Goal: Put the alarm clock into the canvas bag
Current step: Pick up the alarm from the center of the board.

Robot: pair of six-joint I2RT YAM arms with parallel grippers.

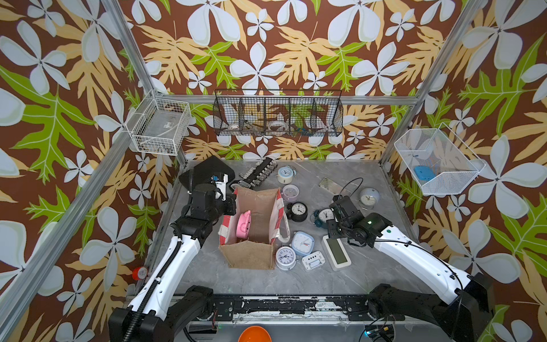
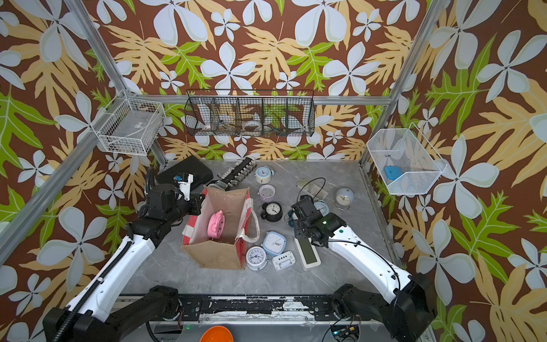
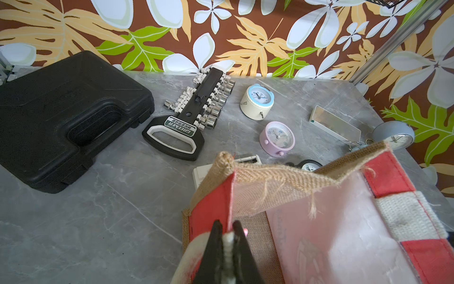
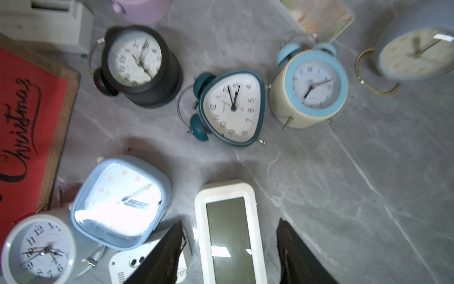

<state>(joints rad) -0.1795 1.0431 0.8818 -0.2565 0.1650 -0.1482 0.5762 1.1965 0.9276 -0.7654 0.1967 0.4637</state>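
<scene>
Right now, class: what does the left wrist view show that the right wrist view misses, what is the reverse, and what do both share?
Left wrist only: black case, socket rack, left gripper shut on the canvas bag rim. Right wrist only: square blue clock, white digital clock ahead of the open right gripper. Both: the bag, black clock, lilac clock, grey marble table.

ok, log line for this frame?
left jaws: shut on canvas bag edge | right jaws: open, above white digital clock | pink alarm clock: inside bag
</scene>
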